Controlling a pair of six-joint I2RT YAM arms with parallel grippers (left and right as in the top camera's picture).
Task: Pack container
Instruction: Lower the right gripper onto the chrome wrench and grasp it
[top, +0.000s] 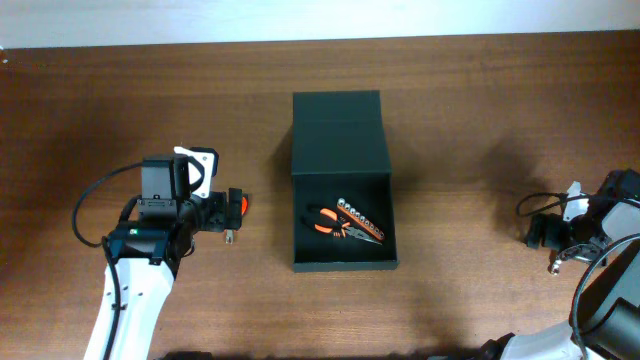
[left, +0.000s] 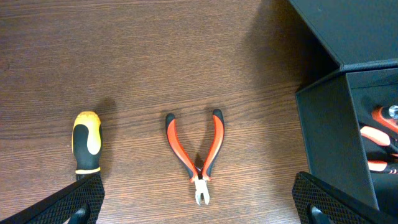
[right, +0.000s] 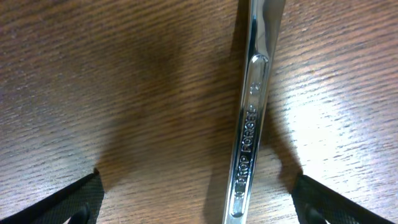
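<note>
We start close in: the left gripper (top: 231, 216) hangs wide open and empty over the pliers (left: 200, 171), just left of the container (top: 338, 135), which sits mid-table with its lid flap thrown back. Those handles are splayed, so if we close on only one, the tool may swing on its pivot and slip out. Farther left of the container lies the screwdriver (left: 86, 142); a careless sweep could nudge its round handle and send it rolling. On the carry we could clip the container's near wall, or drop onto the orange-handled tool (top: 325, 222) already inside. Well to the right of the container, the right gripper (right: 199, 208) straddles the wrench (right: 250, 112), jaws spread, nothing held. That thin, shiny bar lies flat on the wood, and fingers may skate off it.
</note>
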